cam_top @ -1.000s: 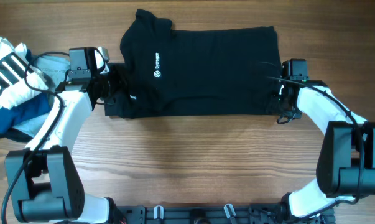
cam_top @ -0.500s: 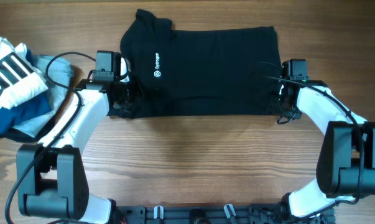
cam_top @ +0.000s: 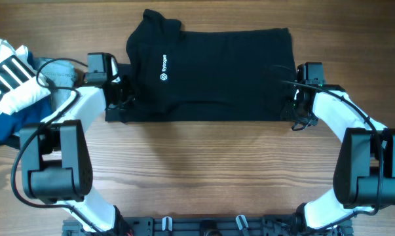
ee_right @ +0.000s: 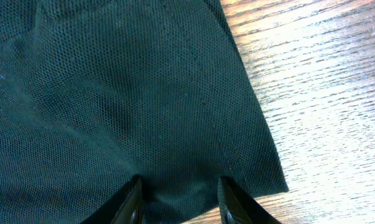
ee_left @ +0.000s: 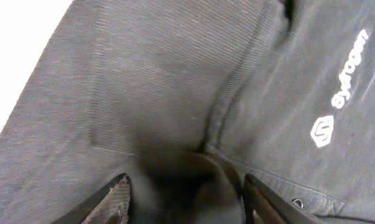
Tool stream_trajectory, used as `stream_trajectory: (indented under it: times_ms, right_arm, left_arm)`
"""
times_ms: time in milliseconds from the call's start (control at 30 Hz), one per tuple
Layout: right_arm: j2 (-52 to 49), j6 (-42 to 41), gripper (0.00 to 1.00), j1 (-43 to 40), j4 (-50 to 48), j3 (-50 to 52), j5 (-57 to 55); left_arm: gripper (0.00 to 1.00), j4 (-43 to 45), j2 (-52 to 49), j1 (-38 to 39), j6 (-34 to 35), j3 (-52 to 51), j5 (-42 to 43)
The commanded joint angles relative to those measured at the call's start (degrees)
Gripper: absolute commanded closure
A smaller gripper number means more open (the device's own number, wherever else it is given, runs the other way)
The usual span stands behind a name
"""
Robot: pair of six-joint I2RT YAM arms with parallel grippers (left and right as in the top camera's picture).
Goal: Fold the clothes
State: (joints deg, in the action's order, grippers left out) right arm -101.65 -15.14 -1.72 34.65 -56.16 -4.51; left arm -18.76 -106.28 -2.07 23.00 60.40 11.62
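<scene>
The black shirt (cam_top: 217, 72) lies flat and spread across the far middle of the table, its small white logo (cam_top: 165, 69) toward the left. My left gripper (cam_top: 122, 98) is at the shirt's left edge. In the left wrist view its fingers (ee_left: 115, 200) stand wide apart, open, over a dark raised fold of the fabric (ee_left: 187, 180). My right gripper (cam_top: 294, 108) is at the shirt's near right corner. Its jaws stand open astride the hem (ee_right: 182, 202), with the mesh fabric (ee_right: 112, 93) lying flat between them.
A white garment with black stripes (cam_top: 6, 77) sits at the far left on light-blue (cam_top: 56, 71) and navy pieces (cam_top: 14, 121). Bare wood table (cam_top: 204, 170) runs in front of the shirt and shows beside its corner (ee_right: 324, 93).
The left gripper came down onto the shirt's left edge and opened a little wider. The bunched left sleeve area now lies flatter. The right arm has not moved.
</scene>
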Motion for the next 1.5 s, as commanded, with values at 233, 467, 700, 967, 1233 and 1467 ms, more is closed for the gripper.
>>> stream_trajectory:
  times_ms: [233,467,700,967,1233,1467]
  right_arm:
    - [-0.26,0.11,0.60,-0.20,2.08,1.66,-0.13]
    - [-0.26,0.00,0.60,-0.20,1.86,1.66,-0.09]
    - [-0.26,0.15,0.60,-0.20,2.05,1.66,-0.13]
    - [-0.26,0.13,0.61,-0.20,2.05,1.66,-0.11]
    - [-0.26,0.13,0.61,-0.20,2.05,1.66,-0.13]
    - [-0.26,0.13,0.60,-0.20,2.05,1.66,-0.13]
  left_arm:
    - [0.05,-5.68,7.28,-2.71,-1.46,0.13,4.46]
    - [0.00,-14.97,17.59,10.69,-6.69,2.47,4.04]
    - [0.20,-16.55,3.74,27.43,-10.84,2.45,-20.59]
    - [0.82,-9.51,1.88,27.45,-10.84,2.47,-23.28]
    - [0.96,-6.88,2.91,26.01,-10.84,9.44,-20.72]
    - [0.16,-4.37,1.55,24.92,-8.92,11.52,-14.01]
